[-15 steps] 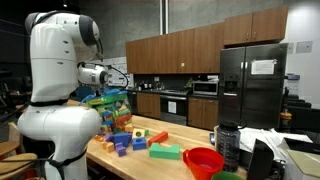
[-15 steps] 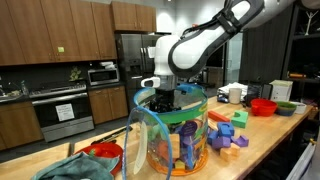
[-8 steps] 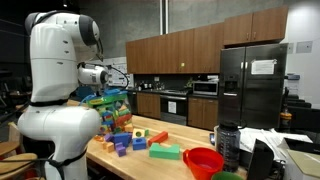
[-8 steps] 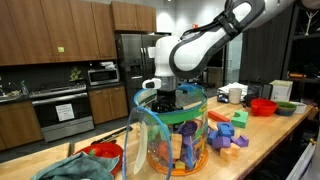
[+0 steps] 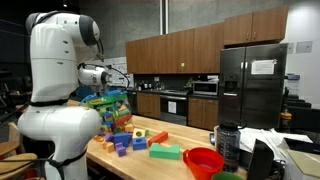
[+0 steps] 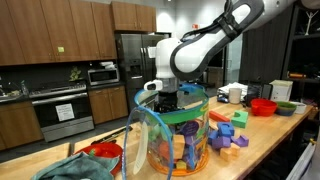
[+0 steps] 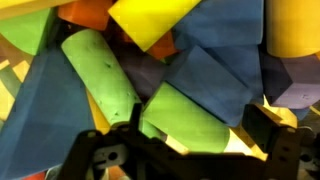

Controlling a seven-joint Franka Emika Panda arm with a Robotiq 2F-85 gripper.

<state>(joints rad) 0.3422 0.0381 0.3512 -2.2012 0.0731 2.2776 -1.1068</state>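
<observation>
Ok, fingers (image 7: pixel 285 150) spread open & empty inside clear jar (image 6: pixel 148 140), light-green block (image 7: pixel 185 118) just ahead btwn them, long axis diag upper-left to lower-right in wrist view.

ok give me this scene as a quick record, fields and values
tool: open, inside the clear tub
nearest: green block, between the fingers
around it: green cylinder, blue block, yellow block
contact: cannot tell
counter: loose blocks, red bowl
</observation>
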